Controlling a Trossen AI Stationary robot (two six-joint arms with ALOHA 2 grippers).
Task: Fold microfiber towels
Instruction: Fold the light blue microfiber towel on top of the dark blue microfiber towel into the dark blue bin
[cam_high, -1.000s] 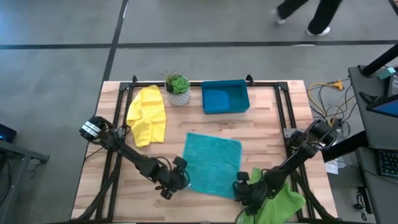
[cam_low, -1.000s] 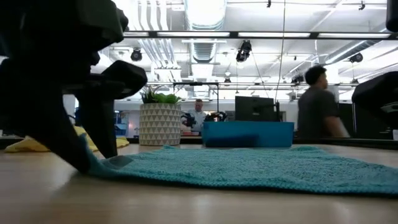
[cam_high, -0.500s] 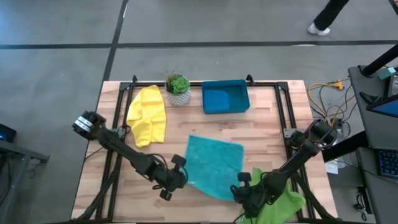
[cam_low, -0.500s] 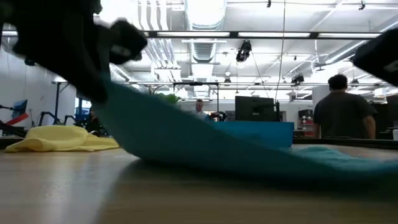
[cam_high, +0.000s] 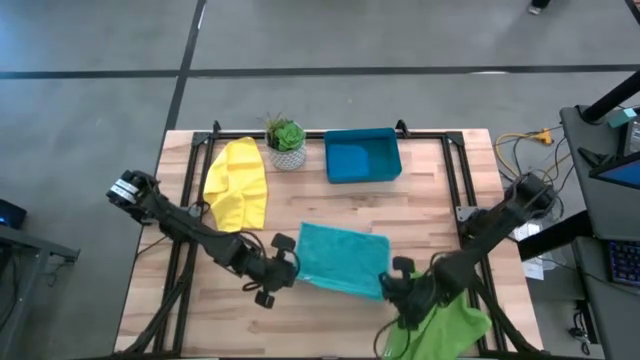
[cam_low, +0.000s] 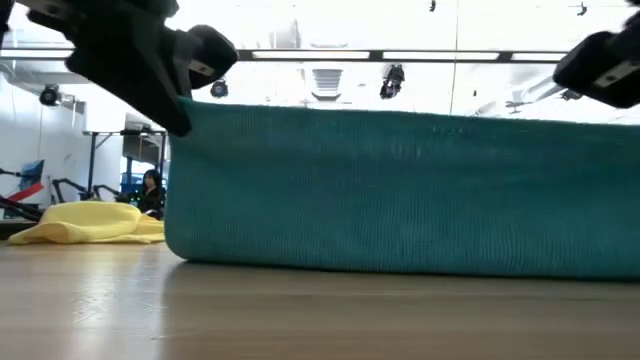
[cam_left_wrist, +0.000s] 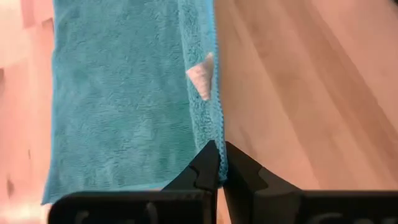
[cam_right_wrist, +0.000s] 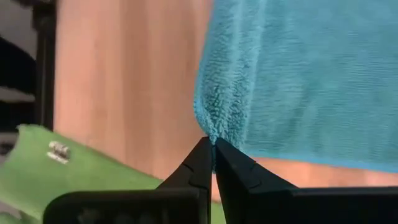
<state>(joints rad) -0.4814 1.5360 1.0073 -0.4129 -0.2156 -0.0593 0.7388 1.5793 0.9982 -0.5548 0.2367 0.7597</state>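
A teal microfiber towel lies in the middle of the table; its near edge is raised and its far part rests on the wood. In the low view the towel stands like a curtain between both grippers. My left gripper is shut on its near left corner. My right gripper is shut on its near right corner. A yellow towel lies crumpled at the far left. A light green towel lies at the near right, under my right arm. My left gripper pinches the teal towel's near left corner between its two fingers, slanting down from the left. The corner is lifted clear; the cloth falls away to the table. My right gripper pinches the near right corner between its two fingers, slanting down from the right. That corner is lifted too. The top edge runs nearly straight between the two grippers.
A rigid teal-blue tray stands at the far middle with a potted plant to its left. Bare wood shows between the teal towel and the tray and at the near left.
Both grippers have taken hold of the teal towel's near corners, then risen and gone a little toward the far edge. The towel's near edge has been lifted off the table and drawn straight between them, while its far part has stayed on the wood.
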